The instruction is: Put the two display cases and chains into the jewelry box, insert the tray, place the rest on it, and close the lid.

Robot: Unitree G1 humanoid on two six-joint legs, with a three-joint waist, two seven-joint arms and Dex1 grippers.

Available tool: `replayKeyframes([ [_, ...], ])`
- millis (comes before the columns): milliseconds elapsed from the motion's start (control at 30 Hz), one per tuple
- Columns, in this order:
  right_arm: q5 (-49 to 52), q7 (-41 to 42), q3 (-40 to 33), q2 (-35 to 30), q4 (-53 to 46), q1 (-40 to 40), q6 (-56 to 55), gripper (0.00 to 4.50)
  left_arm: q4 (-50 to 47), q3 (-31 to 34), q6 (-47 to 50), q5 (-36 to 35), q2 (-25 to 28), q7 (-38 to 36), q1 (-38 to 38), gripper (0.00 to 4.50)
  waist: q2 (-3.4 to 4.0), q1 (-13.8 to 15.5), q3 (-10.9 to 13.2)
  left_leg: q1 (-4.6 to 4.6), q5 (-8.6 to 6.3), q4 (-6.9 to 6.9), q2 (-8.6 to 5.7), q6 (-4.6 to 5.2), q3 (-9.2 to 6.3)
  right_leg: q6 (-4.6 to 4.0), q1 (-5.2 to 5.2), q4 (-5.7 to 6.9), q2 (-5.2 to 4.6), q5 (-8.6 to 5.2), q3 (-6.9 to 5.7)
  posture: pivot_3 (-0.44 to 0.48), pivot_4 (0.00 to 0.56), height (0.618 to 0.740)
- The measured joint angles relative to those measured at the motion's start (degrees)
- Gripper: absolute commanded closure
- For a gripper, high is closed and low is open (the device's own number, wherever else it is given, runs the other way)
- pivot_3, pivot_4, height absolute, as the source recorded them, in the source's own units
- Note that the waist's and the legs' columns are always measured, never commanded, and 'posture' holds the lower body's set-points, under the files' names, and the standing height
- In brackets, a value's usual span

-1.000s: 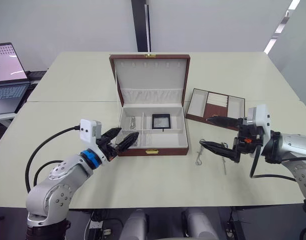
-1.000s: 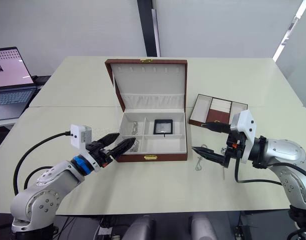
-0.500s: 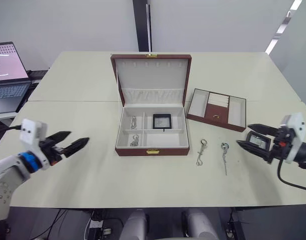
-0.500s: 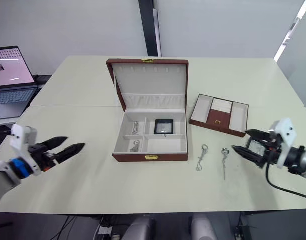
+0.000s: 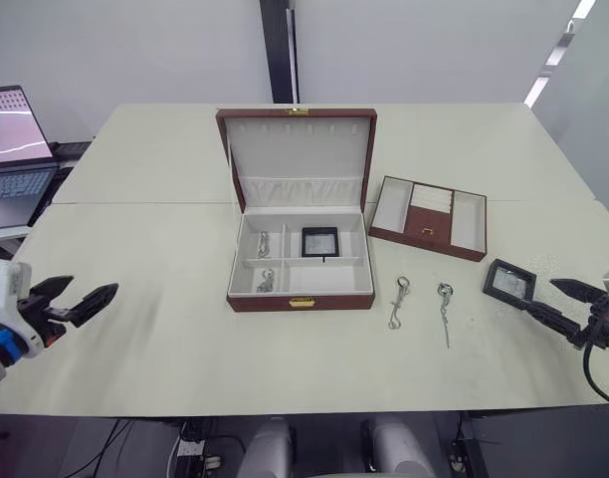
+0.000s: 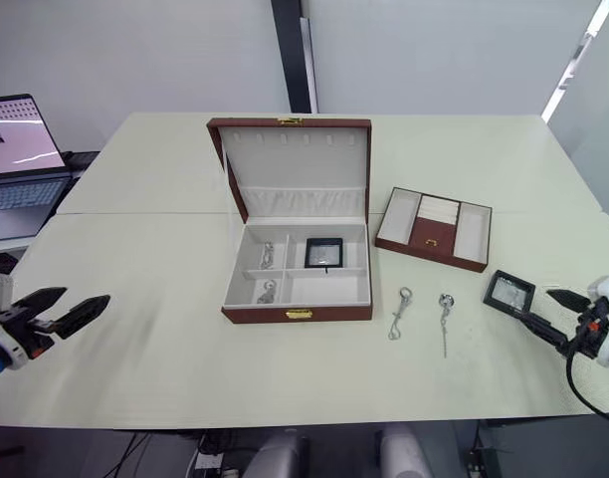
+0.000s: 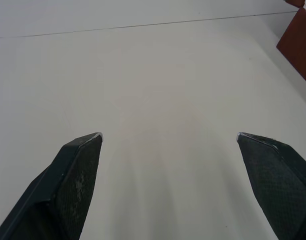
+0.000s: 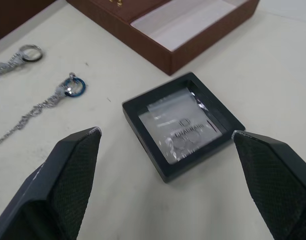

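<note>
One display case (image 5: pixel 320 241) already lies in the open jewelry box (image 5: pixel 301 271) at mid-counter, and two chains lie on the counter to its right; the second display case (image 5: pixel 509 282) lies near the counter's right edge, in front of the tray (image 5: pixel 430 217). The right tool (image 5: pixel 565 304), released and empty, hovers just beside it; the left tool (image 5: pixel 74 300) gapes at the left edge. Boxing that case looks like the current step: close on its frame and lift.

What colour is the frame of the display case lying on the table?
Black, around a clear window; the display case shows best in the right wrist view.
</note>
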Motion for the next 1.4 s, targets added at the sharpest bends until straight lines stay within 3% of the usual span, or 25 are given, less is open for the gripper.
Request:
replayKeyframes([
  [767, -3.1, 1.7, 0.2, -0.1, 6.0, -2.4, -4.0, 0.0, -1.6, 1.1, 0.1, 0.7, -1.7, 0.8, 3.2, 0.04, 0.01, -0.1, 0.0, 0.02, 0.0, 0.0, 0.0, 0.0, 0.02, 0.0, 0.02, 0.0, 0.0, 0.0, 0.01, 0.0, 0.15, 0.74],
  [1033, -3.0, 3.3, 0.3, -1.3, 3.7, -2.7, -3.3, 0.0, -7.6, 0.5, 2.0, -1.4, -2.4, -0.3, 2.5, 0.04, 0.01, -0.1, 0.0, 0.01, 0.0, 0.01, 0.0, 0.0, 0.02, 0.0, 0.02, 0.01, 0.0, 0.0, 0.01, 0.0, 0.15, 0.74],
  [1400, -0.7, 10.6, 8.8, -7.8, -8.9, -8.2, 7.0, 0.0, -25.8, -12.8, 7.3, -7.7, -3.2, -3.2, -4.3, 0.04, 0.01, 0.0, 0.0, 0.0, 0.0, 0.04, 0.0, 0.0, 0.02, 0.0, 0.02, 0.03, 0.0, 0.0, 0.02, 0.0, 0.15, 0.74],
])
